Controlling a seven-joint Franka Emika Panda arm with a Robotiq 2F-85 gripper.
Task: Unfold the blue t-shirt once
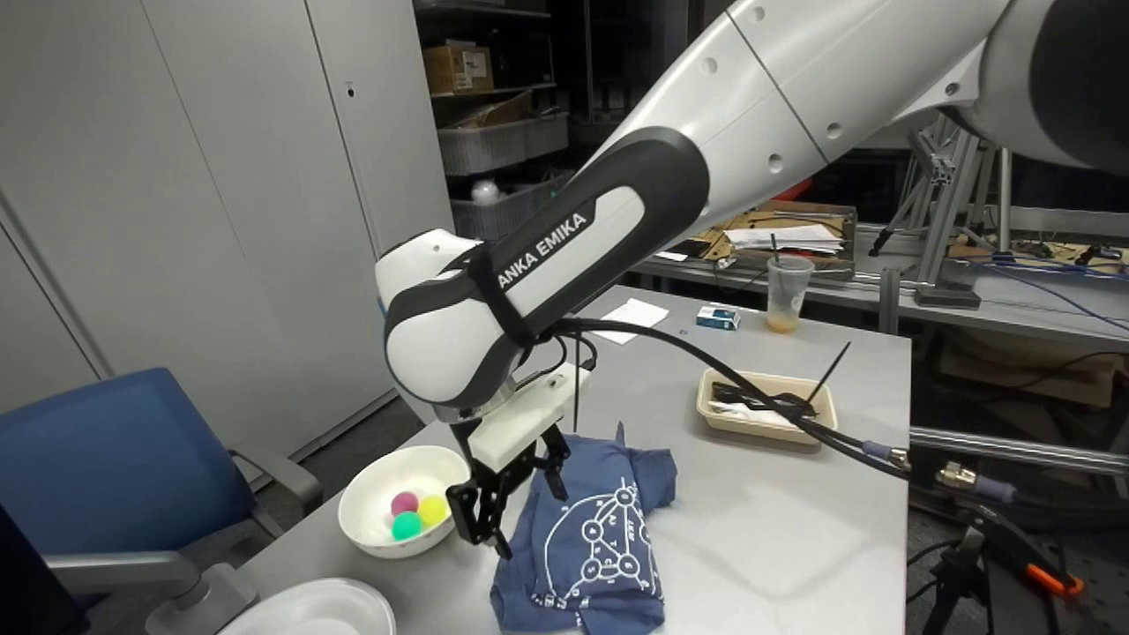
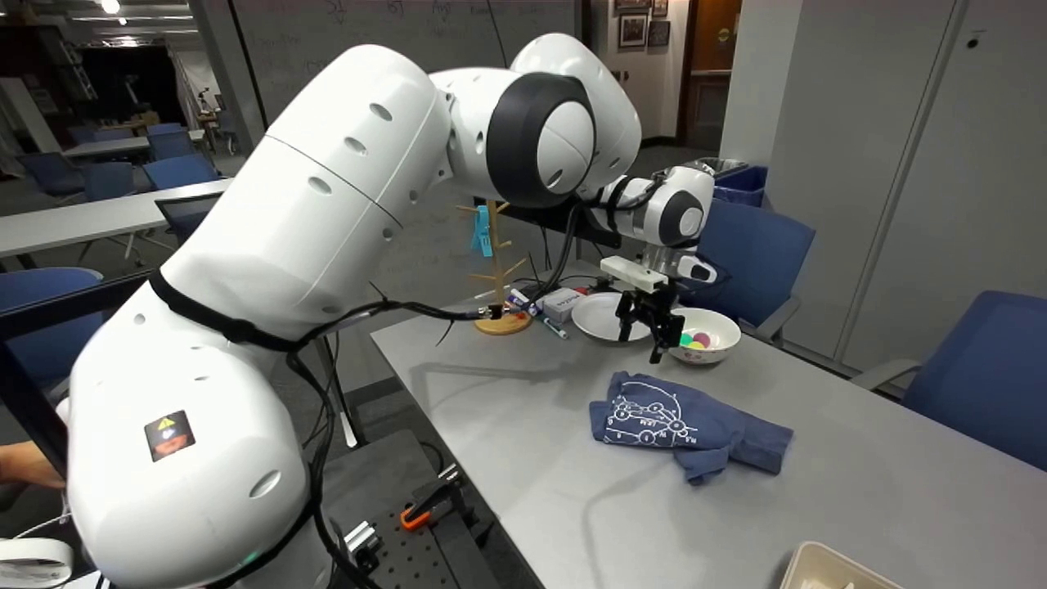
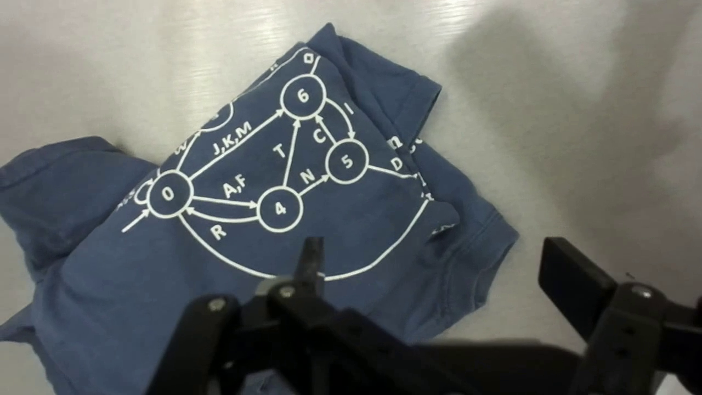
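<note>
The blue t-shirt (image 1: pixel 600 520) lies folded on the grey table in both exterior views (image 2: pixel 687 417). Its white line print of circles, arrows and letters faces up. In the wrist view the t-shirt (image 3: pixel 236 170) shows overlapping layers and sleeve ends at the upper right and right. My gripper (image 1: pixel 533 522) (image 2: pixel 640 347) is open and empty, and hangs above the table at the shirt's edge, between shirt and bowl. In the wrist view my gripper (image 3: pixel 433 247) has its left finger over the cloth and its right finger over bare table. It hides the lower part of the shirt.
A white bowl (image 1: pixel 362 507) with 3 coloured balls stands close beside the gripper. A white plate (image 2: pixel 593 315) lies near it. A wooden rack (image 2: pixel 501 323) and small items stand at the table end. A beige tray (image 1: pixel 767 430) and plastic cup (image 1: pixel 788 291) stand on the table.
</note>
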